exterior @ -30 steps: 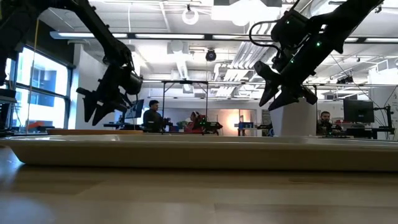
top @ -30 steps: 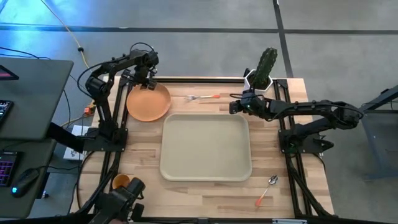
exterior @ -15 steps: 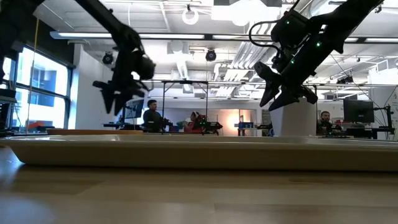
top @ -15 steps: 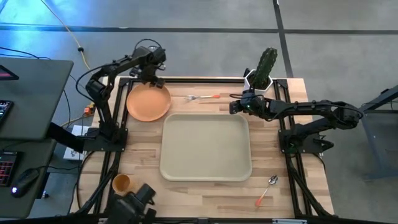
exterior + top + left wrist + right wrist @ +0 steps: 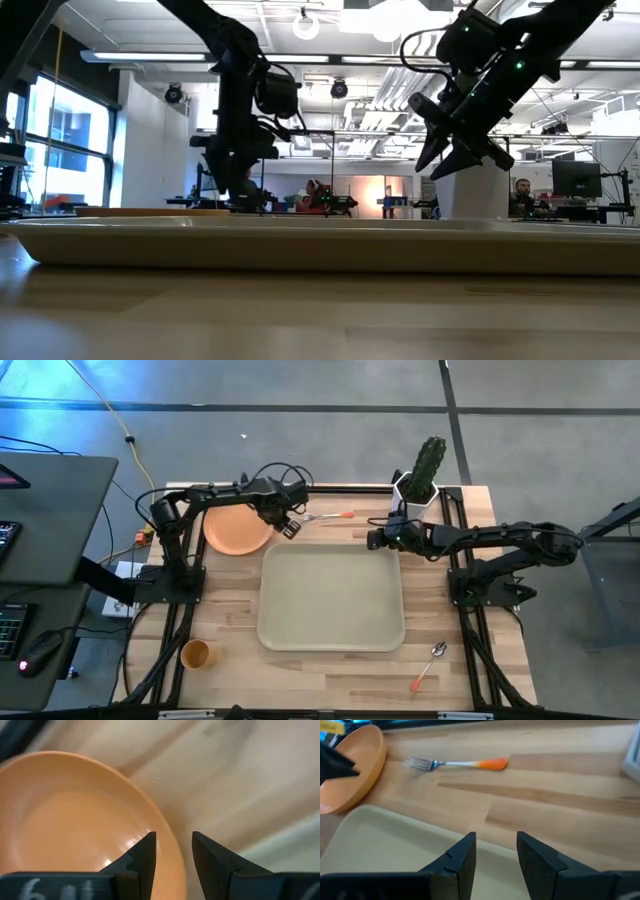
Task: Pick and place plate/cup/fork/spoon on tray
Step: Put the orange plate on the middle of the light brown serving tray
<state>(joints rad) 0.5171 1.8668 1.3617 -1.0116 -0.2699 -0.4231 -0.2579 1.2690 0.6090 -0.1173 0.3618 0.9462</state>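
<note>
Orange plate point(image 5: 237, 530) beside tray point(image 5: 331, 597) | left gripper point(image 5: 173, 851) straddles plate rim, jaws apart | right gripper point(image 5: 495, 848) over tray edge, parted | fork point(image 5: 456, 764) beyond tray.

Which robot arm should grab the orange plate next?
The left arm. Its pincer is open and hangs right at the rim of the plate. The right pincer is farther off, by the far edge of the tray.

An orange plate point(image 5: 238, 531) sits upper left of centre, and a beige tray point(image 5: 331, 597) fills the middle. The fork point(image 5: 328, 516) is silver with an orange handle, like the spoon point(image 5: 428, 665) at lower right. Lower left, the cup point(image 5: 195, 654) is orange-yellow. The table point(image 5: 230, 630) is pale striped wood.
</note>
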